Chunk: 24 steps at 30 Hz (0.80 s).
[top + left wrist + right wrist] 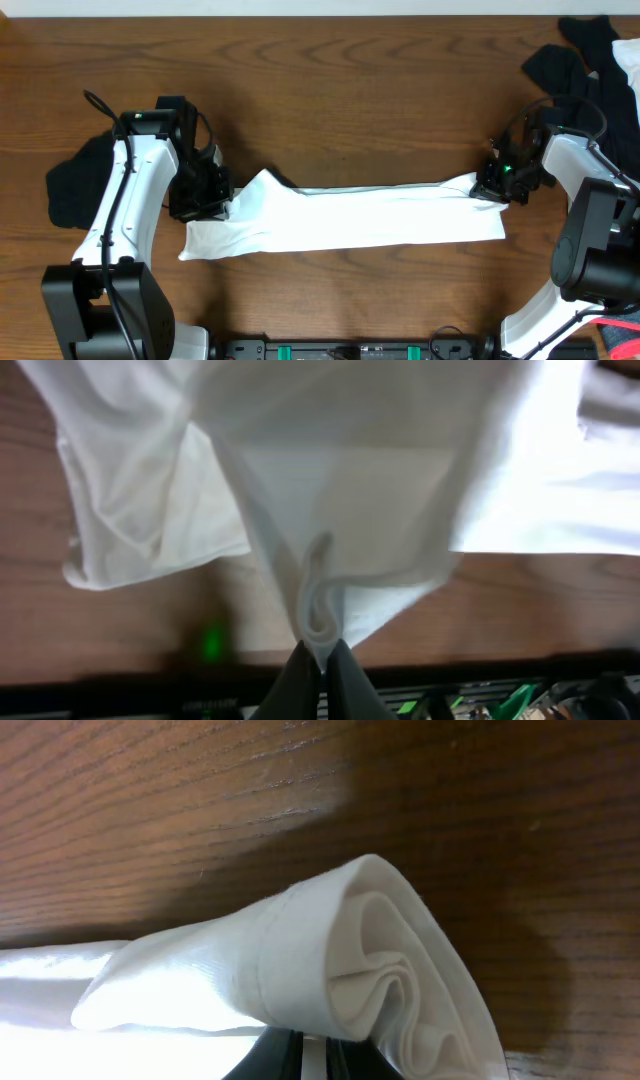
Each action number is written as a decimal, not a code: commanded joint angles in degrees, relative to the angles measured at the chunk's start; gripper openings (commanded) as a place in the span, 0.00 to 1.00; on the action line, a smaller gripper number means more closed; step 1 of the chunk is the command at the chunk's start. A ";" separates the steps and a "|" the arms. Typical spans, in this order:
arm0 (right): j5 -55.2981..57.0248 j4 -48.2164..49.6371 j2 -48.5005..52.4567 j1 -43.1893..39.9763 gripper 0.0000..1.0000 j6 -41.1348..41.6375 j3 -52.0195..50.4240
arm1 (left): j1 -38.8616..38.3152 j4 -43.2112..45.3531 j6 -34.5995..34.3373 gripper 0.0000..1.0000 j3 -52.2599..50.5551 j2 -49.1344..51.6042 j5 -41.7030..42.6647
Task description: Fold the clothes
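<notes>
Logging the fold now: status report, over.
Left gripper and right gripper shut on white shirt ends. Shirt stretched between. Dark garments off to both sides.

Dark garment [70,188] half hidden under left arm [130,195]; clothes pile [572,66] cut by right edge.

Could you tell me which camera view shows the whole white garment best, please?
The overhead view: the white garment appears end to end, stretched out as one long band. The left wrist view shows only a pinched bunch; the right wrist view only a folded hem corner.
</notes>
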 commanded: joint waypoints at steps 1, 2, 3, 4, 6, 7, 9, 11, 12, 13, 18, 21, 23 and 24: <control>7.19 -0.42 2.86 0.17 0.10 0.76 -1.62 | 0.15 -1.86 0.61 0.06 0.00 0.07 -1.62; 7.19 -0.37 2.86 0.17 0.10 0.76 -1.62 | 0.15 -2.40 0.68 0.06 0.00 0.07 -1.64; 7.19 -0.31 2.86 0.17 0.10 0.76 -1.62 | 0.15 -3.10 0.83 0.06 0.00 0.07 -1.64; 7.19 -0.24 2.86 0.17 0.10 0.76 -1.62 | 0.15 -3.72 0.83 0.06 0.00 0.07 -1.64; 7.19 -0.22 2.86 0.17 0.10 0.76 -1.62 | 0.15 -4.98 0.83 0.06 0.00 0.07 -1.64; 7.19 -0.22 2.86 0.17 0.10 0.76 -1.62 | 0.15 -5.51 0.81 0.06 0.00 0.07 -1.64; 7.19 -0.22 2.86 0.17 0.10 0.76 -1.62 | 0.15 -6.45 0.81 0.06 0.00 0.07 -1.64; 7.19 -0.22 2.86 0.17 0.10 0.76 -1.62 | 0.15 -7.08 0.81 0.06 0.00 0.07 -1.64; 7.19 -0.22 2.86 0.17 0.10 0.76 -1.62 | 0.15 -7.37 0.79 0.06 0.00 0.07 -1.66; 7.19 -0.22 2.86 0.17 0.10 0.76 -1.62 | 0.15 -7.61 0.79 0.06 -0.02 0.07 -1.66; 7.19 -0.07 2.86 0.17 0.10 0.76 -1.64 | 0.15 -7.69 0.76 0.06 -0.57 0.07 -3.26; 7.19 -0.13 2.86 0.17 0.10 0.76 -1.62 | 0.15 -7.63 0.76 0.06 -1.53 0.07 -4.52; 7.19 -0.11 2.86 0.17 0.10 0.76 -1.62 | 0.15 -6.86 0.76 0.12 -2.01 0.09 -4.87; 7.19 -0.11 2.86 0.17 0.10 0.76 -1.62 | 0.15 -5.90 0.76 0.15 -2.14 0.09 -4.85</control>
